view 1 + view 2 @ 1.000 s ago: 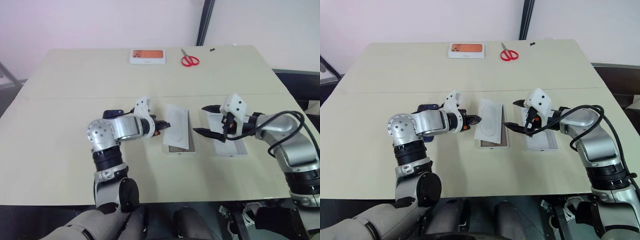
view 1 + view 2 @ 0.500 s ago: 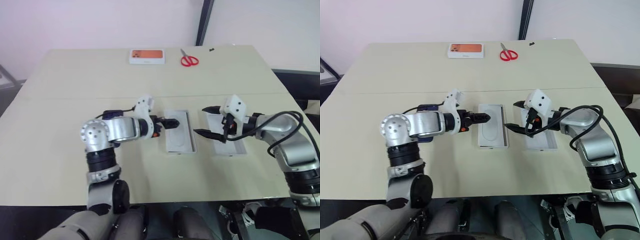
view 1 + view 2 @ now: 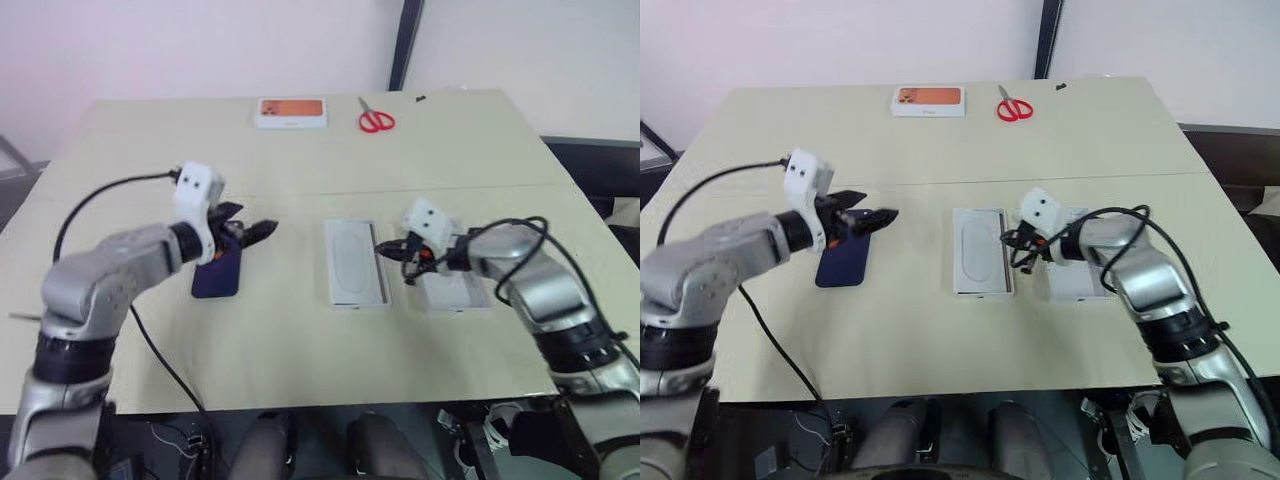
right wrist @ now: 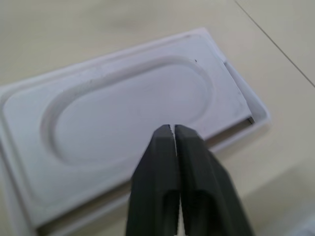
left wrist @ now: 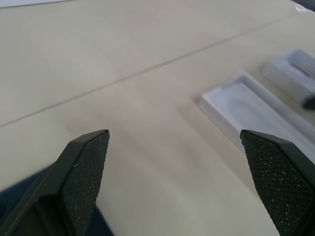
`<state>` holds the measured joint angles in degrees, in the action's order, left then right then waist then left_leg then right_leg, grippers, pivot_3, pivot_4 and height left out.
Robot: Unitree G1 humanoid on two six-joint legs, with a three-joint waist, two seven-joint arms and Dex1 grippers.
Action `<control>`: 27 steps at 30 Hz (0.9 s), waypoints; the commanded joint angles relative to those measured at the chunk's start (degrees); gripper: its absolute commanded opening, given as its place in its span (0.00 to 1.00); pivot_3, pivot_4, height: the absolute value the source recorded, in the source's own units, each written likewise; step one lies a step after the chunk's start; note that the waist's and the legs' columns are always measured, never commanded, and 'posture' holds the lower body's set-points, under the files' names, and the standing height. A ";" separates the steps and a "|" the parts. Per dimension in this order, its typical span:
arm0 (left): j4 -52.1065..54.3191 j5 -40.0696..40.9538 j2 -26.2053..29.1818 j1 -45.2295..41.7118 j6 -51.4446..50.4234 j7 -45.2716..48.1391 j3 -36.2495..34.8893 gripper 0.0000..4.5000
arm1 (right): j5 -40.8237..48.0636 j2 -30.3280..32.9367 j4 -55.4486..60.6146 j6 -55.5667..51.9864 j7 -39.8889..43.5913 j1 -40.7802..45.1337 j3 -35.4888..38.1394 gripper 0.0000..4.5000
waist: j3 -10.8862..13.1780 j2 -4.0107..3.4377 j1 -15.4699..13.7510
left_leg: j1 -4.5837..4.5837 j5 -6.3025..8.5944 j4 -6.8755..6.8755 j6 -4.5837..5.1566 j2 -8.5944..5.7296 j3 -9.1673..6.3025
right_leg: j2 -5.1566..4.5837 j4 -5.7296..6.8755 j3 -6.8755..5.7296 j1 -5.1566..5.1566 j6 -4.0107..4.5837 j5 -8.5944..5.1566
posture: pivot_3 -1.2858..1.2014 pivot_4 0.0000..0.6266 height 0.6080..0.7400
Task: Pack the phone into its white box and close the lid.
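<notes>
The pale bench (image 3: 330,160) sits by a light wall; the dark blue phone (image 3: 217,276) lies flat on it, not packed yet. The left pincer (image 3: 252,231) is spread wide just above it w/ nothing held. I think it must set the insert straight next, then grab the phone & carry it to the white box (image 3: 356,263) w/ the oval insert (image 4: 130,110), where the right pincer (image 4: 173,132) sits pressed together; the lid (image 3: 452,290) lies just beside.

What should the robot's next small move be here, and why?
Probably bring the shut right hand down onto the insert to set it straight in the box. The phone lies flat on the table just beneath the open left hand, not yet packed. The white box holds only the insert, over which the shut right hand hovers.
</notes>
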<state>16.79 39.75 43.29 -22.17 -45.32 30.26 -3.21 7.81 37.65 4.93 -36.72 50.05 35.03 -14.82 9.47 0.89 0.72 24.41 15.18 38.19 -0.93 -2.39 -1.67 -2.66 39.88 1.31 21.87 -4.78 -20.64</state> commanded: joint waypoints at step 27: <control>8.52 -8.89 3.30 22.37 22.13 19.61 -6.02 1.00 | -13.19 -3.00 -5.40 -0.02 -3.71 4.77 -6.97 0.01 | 0.00 -0.04 0.24 | 0.00 0.22 -0.08 0.38 0.00 0.02 | -0.01 0.11 -0.01 0.10 0.02 0.00 | 0.52 0.24 1.00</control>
<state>23.84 30.72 46.70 0.37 -23.28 49.93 -7.90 -4.45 33.84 -2.84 -37.41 45.72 39.84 -21.90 9.47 0.84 0.96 24.41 15.40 38.11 -0.55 -2.39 -1.66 -2.67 40.00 1.30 21.97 -4.77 -20.64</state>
